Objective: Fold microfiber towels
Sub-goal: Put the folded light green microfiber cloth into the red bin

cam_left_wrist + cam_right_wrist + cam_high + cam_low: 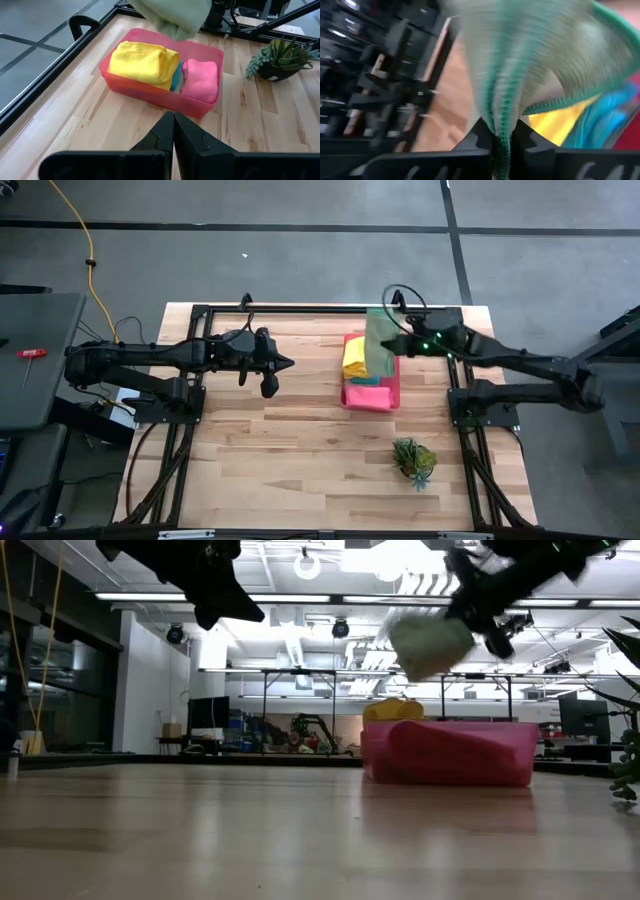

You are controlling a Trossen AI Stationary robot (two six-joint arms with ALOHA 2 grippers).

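Green towel (381, 340): hanging from the right gripper above the tray's far end, clear of the other cloths; it is being held high, I judge, so that it can be laid in the tray beside them.
Right gripper (499, 134): fingers pinching tight on a bunched fold of the green towel, the cloth draping up and away from them; the grip is sitting at an edge rather than the middle, probably to lay the towel down in the tray.
Other towels: yellow (142, 61), teal (174, 76) and pink (201, 79) are lying folded side by side inside the tray, the teal squeezed between the other two; they are already put away, as I read it.
Tray (161, 95): sitting on the table's right half, near the right arm, keeping the stack within its reach.
Left gripper (173, 134): hovering over the table's middle, well apart from the tray, fingers pressed together and holding nothing; it seems to be idle.
Plant (414, 459): standing nearer the front edge, apart from the tray.
Table (300, 440): bare wood between the arms is offering room for folding.
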